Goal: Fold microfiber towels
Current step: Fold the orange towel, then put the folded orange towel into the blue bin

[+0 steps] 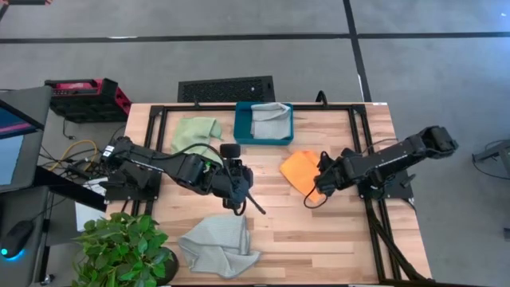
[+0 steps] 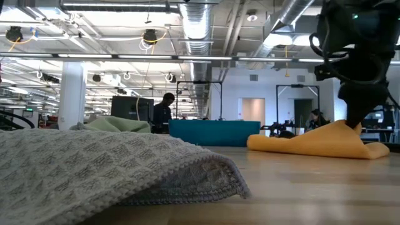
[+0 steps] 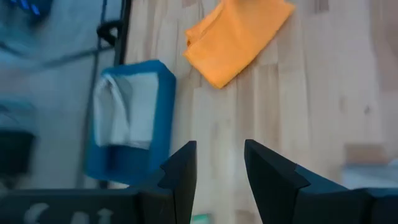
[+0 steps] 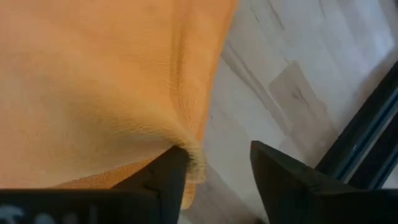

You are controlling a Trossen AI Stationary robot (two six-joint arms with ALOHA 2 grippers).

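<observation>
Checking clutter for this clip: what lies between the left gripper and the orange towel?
Only bare wooden table. The left wrist view shows the left gripper open, with empty planks running up to the orange towel; the high view agrees.

table (image 1: 319, 231): wood | on it: grey towel (image 1: 217, 245), green towel (image 1: 196, 131), orange towel (image 1: 301, 170), teal tray (image 1: 244, 131)

On the table (image 1: 319, 231) we see a tray (image 1: 243, 131) at twelve o'clock holding one towel (image 1: 271, 115); another towel (image 1: 196, 130) lies just beside it at eleven, a third (image 1: 300, 169) at three, a fourth (image 1: 217, 244) at seven.
</observation>
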